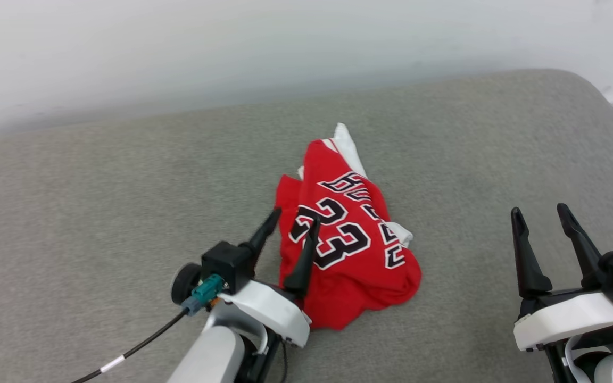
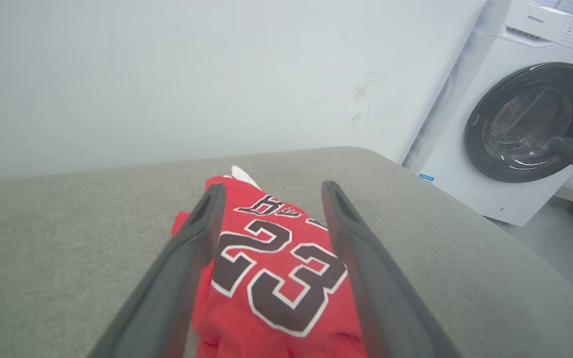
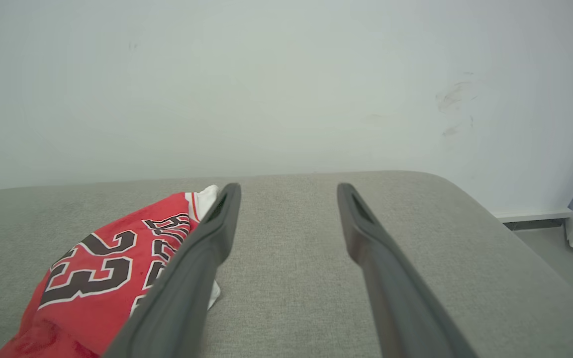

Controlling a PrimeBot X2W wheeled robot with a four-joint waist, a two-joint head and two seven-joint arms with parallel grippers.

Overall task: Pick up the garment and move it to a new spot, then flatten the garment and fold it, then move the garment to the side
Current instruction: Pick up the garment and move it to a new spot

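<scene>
Overhead, the head view has the garment (image 1: 349, 250) lying crumpled, "23" up, midway on a grey cushion (image 1: 99, 213). The left gripper (image 1: 295, 215) sits at its near left edge with fingers apart, one over the red cloth and one beside it, clamping nothing. The right gripper (image 1: 539, 209) stands well apart to the right, fingers spread.

From the left wrist, the spread fingers frame the garment (image 2: 276, 258). A washer (image 2: 465, 164) stands past the cushion's end; what its drum holds cannot be told.

From the right wrist, the right gripper (image 3: 289, 186) points over the cushion, the garment (image 3: 102, 268) just beside its left finger.
</scene>
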